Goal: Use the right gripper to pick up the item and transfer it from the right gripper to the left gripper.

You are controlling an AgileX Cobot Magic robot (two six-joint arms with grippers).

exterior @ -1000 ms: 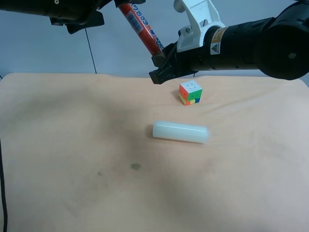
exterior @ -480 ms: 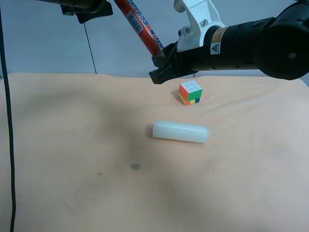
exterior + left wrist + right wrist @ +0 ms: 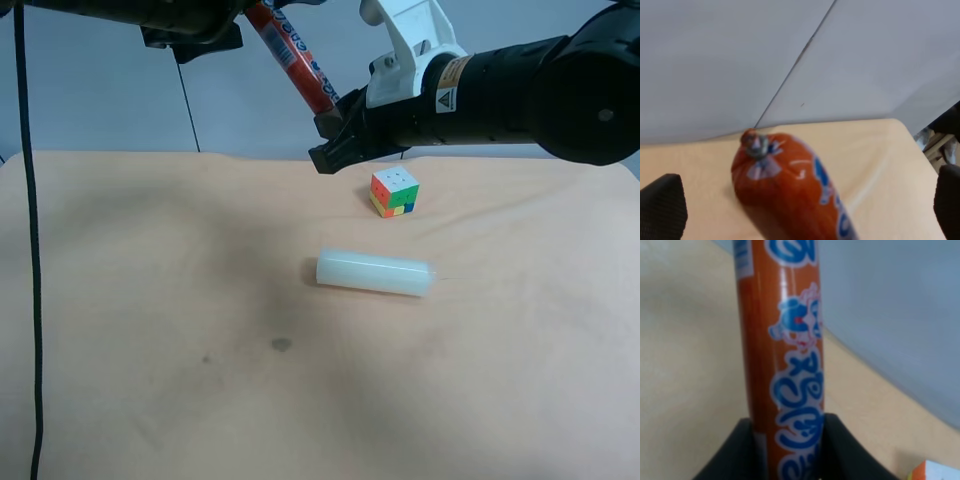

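The item is an orange-red sausage with blue print, held aloft at a slant. The arm at the exterior high view's right is my right arm. Its gripper is shut on the sausage's lower end, as the right wrist view shows the sausage clamped between the black fingers. My left gripper is at the sausage's upper end, at the top left of the exterior high view. In the left wrist view the clipped sausage tip sits between wide-apart fingers, untouched. The left gripper is open.
A colourful puzzle cube and a white cylinder lie on the peach cloth table below the arms. The cube's corner shows in the right wrist view. A black cable hangs at the left edge.
The left arm has shifted right, bringing its gripper around the sausage's upper end. The right arm and the sausage have stayed still.
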